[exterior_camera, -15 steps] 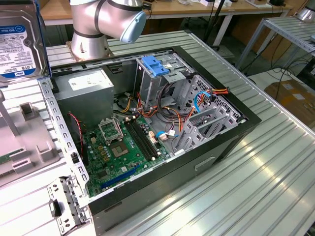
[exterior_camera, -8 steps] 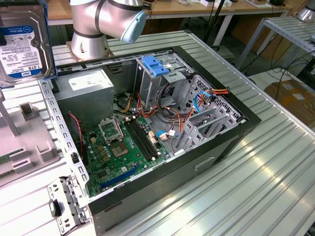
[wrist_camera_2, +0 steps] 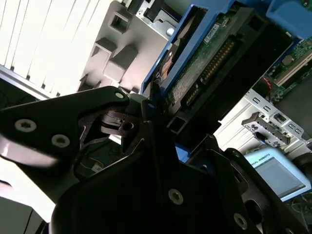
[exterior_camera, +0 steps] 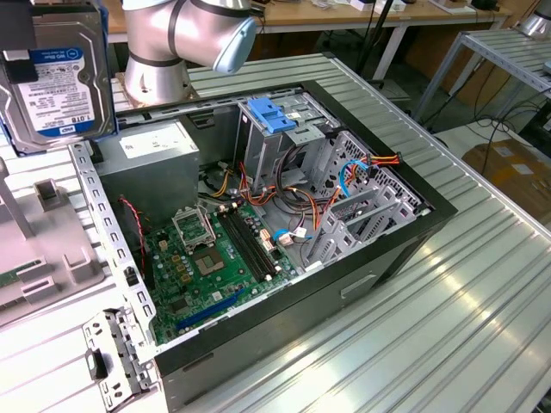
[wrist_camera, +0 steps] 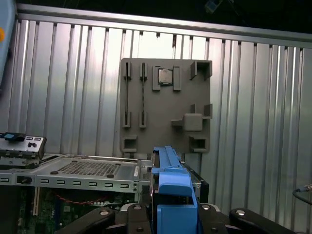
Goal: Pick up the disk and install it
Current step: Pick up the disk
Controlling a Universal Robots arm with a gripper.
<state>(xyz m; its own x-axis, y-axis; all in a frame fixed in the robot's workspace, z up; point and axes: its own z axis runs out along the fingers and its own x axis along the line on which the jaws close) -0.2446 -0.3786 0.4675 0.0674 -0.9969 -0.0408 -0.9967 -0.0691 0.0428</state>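
The gripper [wrist_camera: 173,213] holds the disk [exterior_camera: 56,77] clamped between its two fingers.

open black computer case [exterior_camera: 284,344] lies on ribbed metal table [exterior_camera: 465,344] | green motherboard [exterior_camera: 202,267] inside | grey power-supply box [exterior_camera: 151,163] beside it | blue bracket [exterior_camera: 271,114] atop grey drive cage [exterior_camera: 297,142] | coloured cables [exterior_camera: 379,161] beside cage | grey fixture plate [wrist_camera: 165,105] holds a chip [wrist_camera: 165,76]

1 disk [exterior_camera: 58,79], 1 robot arm [exterior_camera: 185,34], 1 gripper [wrist_camera: 174,218], 1 open PC case [exterior_camera: 284,335] w/ 1 motherboard [exterior_camera: 202,267], 1 grey PSU box [exterior_camera: 151,163], 1 blue bracket [exterior_camera: 271,116], 1 grey fixture plate [wrist_camera: 165,109] w/ 1 chip [wrist_camera: 165,76]
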